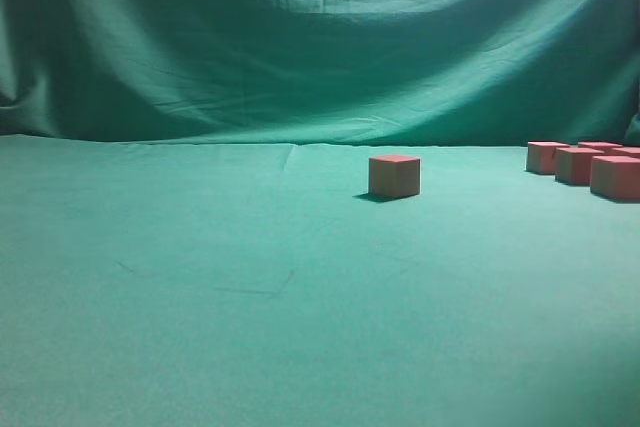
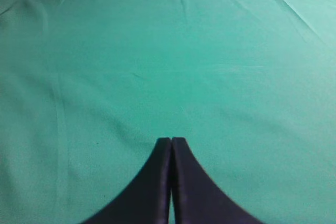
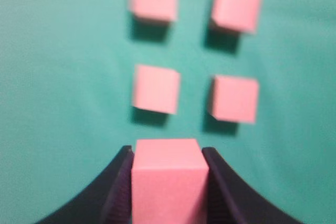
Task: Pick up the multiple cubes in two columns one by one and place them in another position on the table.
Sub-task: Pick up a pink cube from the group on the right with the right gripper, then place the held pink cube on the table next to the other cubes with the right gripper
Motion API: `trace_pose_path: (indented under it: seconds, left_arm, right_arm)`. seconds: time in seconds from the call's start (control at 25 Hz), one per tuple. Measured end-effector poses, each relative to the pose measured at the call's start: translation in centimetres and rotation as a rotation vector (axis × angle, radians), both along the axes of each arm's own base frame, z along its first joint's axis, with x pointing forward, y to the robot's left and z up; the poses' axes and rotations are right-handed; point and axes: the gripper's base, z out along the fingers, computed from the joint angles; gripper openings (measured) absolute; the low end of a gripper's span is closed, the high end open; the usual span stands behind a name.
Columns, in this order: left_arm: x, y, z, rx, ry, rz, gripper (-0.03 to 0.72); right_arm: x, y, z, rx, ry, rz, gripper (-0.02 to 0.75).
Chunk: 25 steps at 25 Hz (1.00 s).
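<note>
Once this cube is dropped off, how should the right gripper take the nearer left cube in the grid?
Grip that cube across its two flat side faces, coming straight down from above. It sits square on the table, with bare cloth on both sides for the fingers. The right gripper is already closed on its cube this way.

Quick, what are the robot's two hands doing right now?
Left gripper: shut, holding nothing.
Right gripper: shut on a pink cube.
</note>
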Motion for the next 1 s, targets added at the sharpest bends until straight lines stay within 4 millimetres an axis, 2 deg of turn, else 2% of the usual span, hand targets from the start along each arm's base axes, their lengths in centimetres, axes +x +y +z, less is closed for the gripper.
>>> trace_pose_path:
  seconds: [0.16, 0.32, 0.44, 0.56, 0.6, 0.68, 0.84, 1.0]
  left_arm:
    - [0.0, 0.0, 0.0, 0.0, 0.0, 0.0, 0.0]
    - [0.0, 0.0, 0.0, 0.0, 0.0, 0.0, 0.0]
    - [0.0, 0.0, 0.0, 0.0, 0.0, 0.0, 0.0]
    - [0.0, 0.0, 0.0, 0.0, 0.0, 0.0, 0.0]
    - [0.0, 0.0, 0.0, 0.0, 0.0, 0.0, 0.0]
    - [0.0, 0.0, 0.0, 0.0, 0.0, 0.0, 0.0]
    - [0.0, 0.0, 0.0, 0.0, 0.0, 0.0, 0.0]
    - [0.0, 0.0, 0.0, 0.0, 0.0, 0.0, 0.0]
  right_arm:
    - [0.5, 4.0, 3.9, 0.02, -0.074, 0.15, 0.282]
    - [1.4, 8.3, 6.9, 0.032, -0.093, 0.288, 0.282]
    - [2.6, 11.8, 7.4, 0.021, -0.068, 0.395, 0.282]
    - [3.8, 15.5, 6.9, 0.004, -0.058, 0.514, 0.282]
    - [4.6, 17.8, 6.0, -0.004, -0.044, 0.568, 0.282]
    - [5.5, 19.9, 4.5, -0.014, -0.025, 0.604, 0.282]
    - [7.6, 22.5, 1.4, -0.067, 0.005, 0.655, 0.282]
    - [9.2, 23.7, -0.4, -0.134, 0.004, 0.717, 0.282]
